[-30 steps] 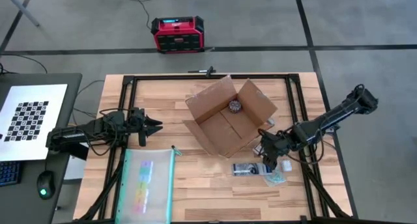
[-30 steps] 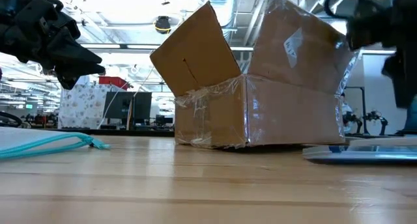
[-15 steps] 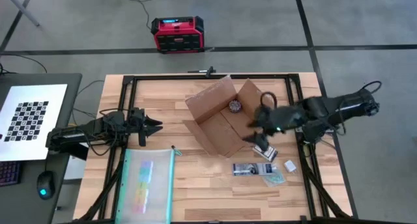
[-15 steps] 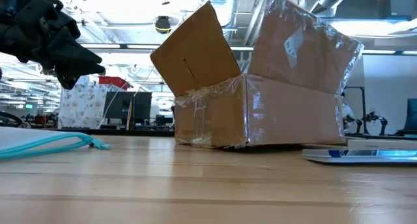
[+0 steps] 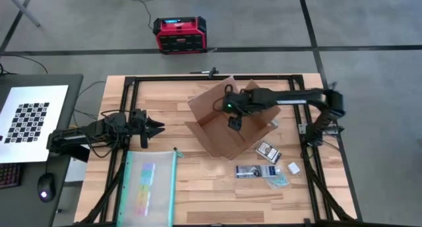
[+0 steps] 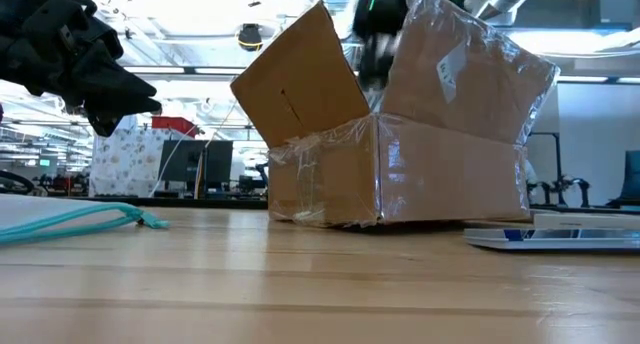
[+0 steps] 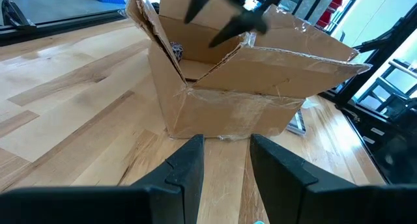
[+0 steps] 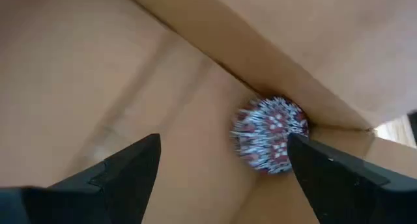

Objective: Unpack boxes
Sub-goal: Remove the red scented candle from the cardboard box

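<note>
The brown cardboard box (image 5: 227, 121) stands with its flaps open on the table's far middle; clear tape shines on its walls (image 6: 400, 164). My right gripper (image 5: 235, 121) hangs over the box's opening, pointing down into it, open, with nothing between its fingers (image 8: 225, 175). In a far inside corner of the box lies a small round spiky ball (image 8: 270, 134), red, white and blue, resting on the box floor. My left gripper (image 5: 157, 128) waits open at the table's left, clear of the wood, its fingers (image 7: 225, 168) aimed at the box (image 7: 241, 87).
A clear teal-edged pouch (image 5: 150, 184) lies at the near left. Small packets (image 5: 267, 151) (image 5: 254, 171) (image 5: 293, 167) lie to the near right of the box. A red and black case (image 5: 179, 34) stands on the floor beyond the far edge. The raised flaps (image 6: 300, 74) stand around my right gripper.
My right gripper has swung from the packets at the table's near right toward the far left, over the box's right flap, and now hangs above the box's opening; it has rolled and tipped more steeply down. The box has not moved.
</note>
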